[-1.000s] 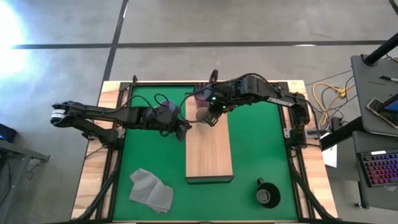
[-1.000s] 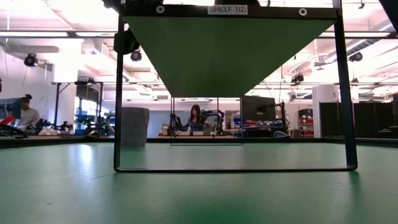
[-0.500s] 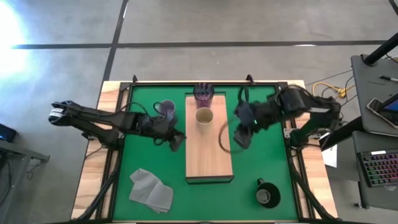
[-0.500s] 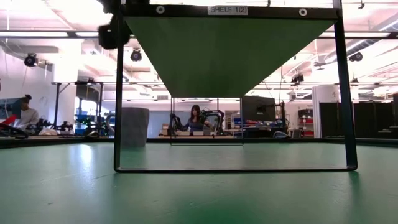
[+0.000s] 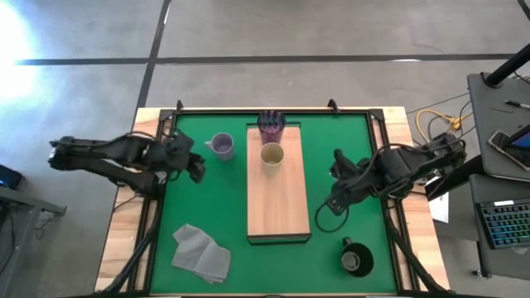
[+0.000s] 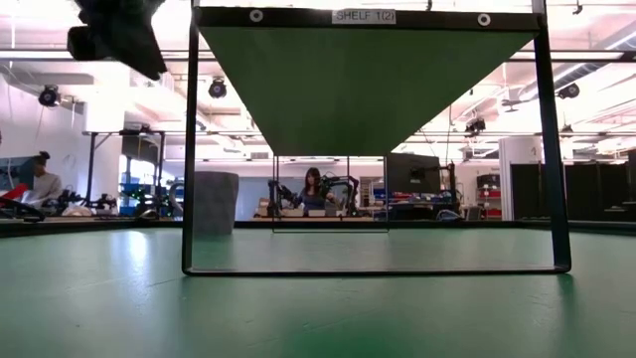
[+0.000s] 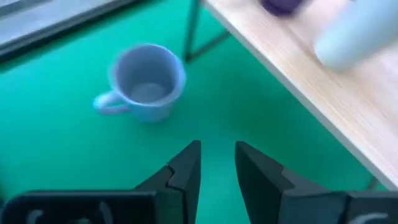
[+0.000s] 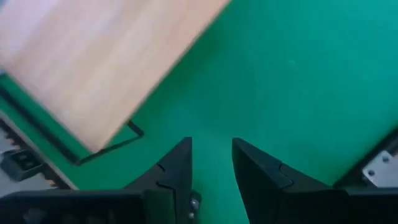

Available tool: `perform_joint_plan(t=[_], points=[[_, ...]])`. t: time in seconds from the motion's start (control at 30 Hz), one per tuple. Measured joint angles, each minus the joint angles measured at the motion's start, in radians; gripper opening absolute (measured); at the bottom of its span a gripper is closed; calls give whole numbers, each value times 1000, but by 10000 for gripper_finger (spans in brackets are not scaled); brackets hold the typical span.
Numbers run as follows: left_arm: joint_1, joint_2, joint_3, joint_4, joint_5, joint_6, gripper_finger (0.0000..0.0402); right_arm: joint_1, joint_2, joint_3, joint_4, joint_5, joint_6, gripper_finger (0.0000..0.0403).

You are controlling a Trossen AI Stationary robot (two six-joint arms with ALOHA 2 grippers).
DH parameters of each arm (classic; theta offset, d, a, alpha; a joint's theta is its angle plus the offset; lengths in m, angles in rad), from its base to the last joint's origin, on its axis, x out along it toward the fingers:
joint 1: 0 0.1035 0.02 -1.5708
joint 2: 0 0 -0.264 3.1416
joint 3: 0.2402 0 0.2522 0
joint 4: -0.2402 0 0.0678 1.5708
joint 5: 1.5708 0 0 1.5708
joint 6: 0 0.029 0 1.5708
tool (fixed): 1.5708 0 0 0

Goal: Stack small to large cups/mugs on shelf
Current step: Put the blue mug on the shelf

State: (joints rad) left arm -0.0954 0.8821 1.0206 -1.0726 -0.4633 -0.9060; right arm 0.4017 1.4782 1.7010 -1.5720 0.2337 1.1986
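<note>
The light-wood shelf [image 5: 278, 199] stands raised on a dark frame [image 6: 189, 149] in the middle of the green mat. The dark purple tumbler [image 5: 271, 125] stands upright at the shelf's far end. The cream-yellow cup [image 5: 272, 155] stands just in front of it. The lavender mug [image 5: 220, 146] stands upright on the mat left of the shelf, and also shows in the left wrist view [image 7: 146, 84]. The black mug [image 5: 356, 257] stands on the mat at the near right. My left gripper [image 5: 197, 168] is left of the lavender mug, empty, with a narrow gap [image 7: 217, 163]. My right gripper [image 5: 338, 199] is right of the shelf, empty, with a narrow gap [image 8: 212, 163].
A crumpled grey cloth [image 5: 201, 252] lies on the mat at the near left. The shelf's near half [image 5: 279, 215] carries nothing. A cable loop [image 5: 325, 219] hangs from the right arm near the shelf's right edge. People sit in the room beyond the table [image 6: 313, 189].
My right gripper has left the cream-yellow cup standing on the shelf. It has swung away toward the table's right edge and nearer the front. My left gripper has drawn back from the shelf's left side toward the table's left edge, and this has uncovered the lavender mug.
</note>
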Motion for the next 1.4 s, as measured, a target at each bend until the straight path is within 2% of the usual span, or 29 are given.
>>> perform_joint_plan(t=[0.23,0.47,0.6,0.73,0.93,1.13,1.4], points=[[199,0,-6,-37,106,64,97,7,1,-61,5,-4,4,106],[302,77,-7,-35,106,237,149,7,-4,-73,11,3,68,95],[336,109,-6,8,103,338,165,17,-4,-76,30,15,108,94],[382,135,-7,82,131,428,167,18,-4,-82,54,21,125,97],[506,219,-11,213,257,554,167,20,-4,-83,53,21,140,93],[602,281,-5,240,274,665,167,29,-4,-83,54,23,189,95],[706,317,-3,297,399,731,167,48,-4,-86,54,30,214,122]])
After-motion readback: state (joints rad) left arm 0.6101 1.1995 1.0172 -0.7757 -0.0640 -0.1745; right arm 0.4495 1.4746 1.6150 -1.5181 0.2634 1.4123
